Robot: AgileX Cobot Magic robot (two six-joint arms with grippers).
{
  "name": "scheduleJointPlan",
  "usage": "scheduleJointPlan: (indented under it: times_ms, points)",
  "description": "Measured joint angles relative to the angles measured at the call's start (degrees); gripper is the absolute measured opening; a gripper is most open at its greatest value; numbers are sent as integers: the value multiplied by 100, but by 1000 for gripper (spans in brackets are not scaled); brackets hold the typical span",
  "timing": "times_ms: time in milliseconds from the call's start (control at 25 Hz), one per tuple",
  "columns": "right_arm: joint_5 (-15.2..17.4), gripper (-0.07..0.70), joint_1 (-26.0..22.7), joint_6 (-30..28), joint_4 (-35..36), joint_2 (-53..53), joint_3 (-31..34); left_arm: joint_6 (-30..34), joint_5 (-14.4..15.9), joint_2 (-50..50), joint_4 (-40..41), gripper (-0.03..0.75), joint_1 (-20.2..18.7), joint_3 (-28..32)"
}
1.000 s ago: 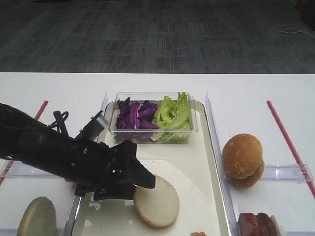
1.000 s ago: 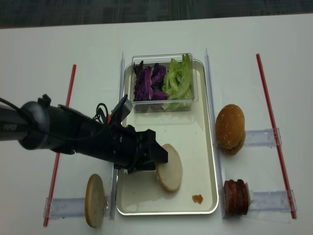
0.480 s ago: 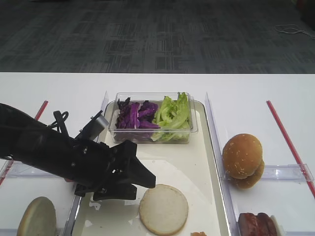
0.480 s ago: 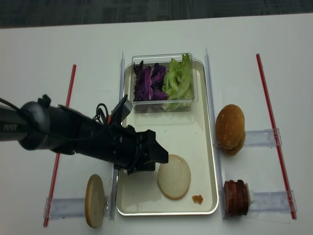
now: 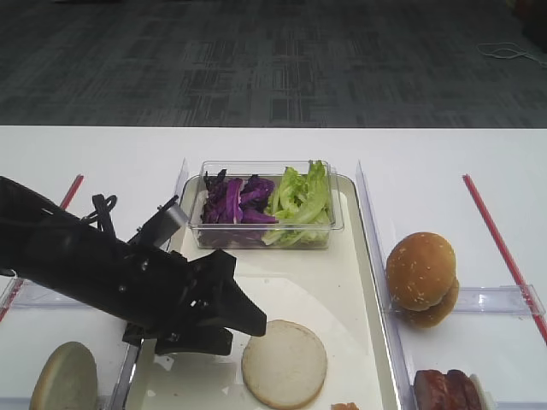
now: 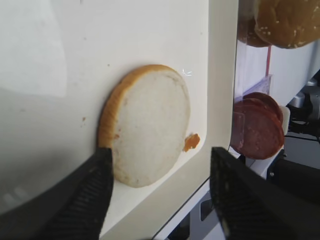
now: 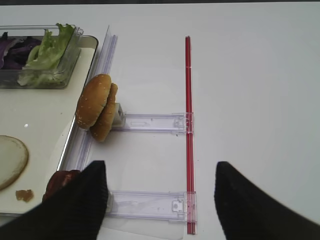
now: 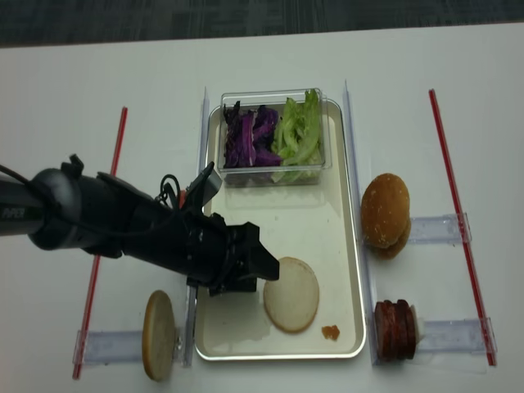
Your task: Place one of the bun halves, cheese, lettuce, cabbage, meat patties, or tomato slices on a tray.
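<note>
**Bun half down on the tray, left gripper backing off**

A second ago the bun half was tipped up on its edge against the left gripper [image 8: 264, 274]; now it lies flat, and the gripper has slid a little back and away from it. Its jaws stand wide apart with nothing between them, the wrist view showing both dark fingers [image 6: 95, 190] spread either side of the bun's near edge, one possibly brushing the crust.

Just ahead of the fingertips the bun half [image 8: 291, 294] rests cut face up on the tray [image 8: 340, 205], near its front end, with a small orange crumb [image 8: 331, 332] beside it. Further along the tray, beyond the gripper, sits the clear tub [image 8: 321, 168] holding cabbage [image 8: 248, 137] and lettuce [image 8: 296, 135].

The right gripper [image 7: 160, 205] hangs off to the far side, open and empty.

As I read it, the placing is done; only the retreat remains.
</note>
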Motion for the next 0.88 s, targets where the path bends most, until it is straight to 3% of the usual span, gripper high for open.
scheduleJointPlan:
  times_ms: [280, 880]
  points:
    - [0, 468, 0, 0, 0, 0, 0, -421, 0, -338, 437, 435, 0, 0]
    - [0, 468, 0, 0, 0, 0, 0, -2144, -51, -969, 2622, 435, 0, -28]
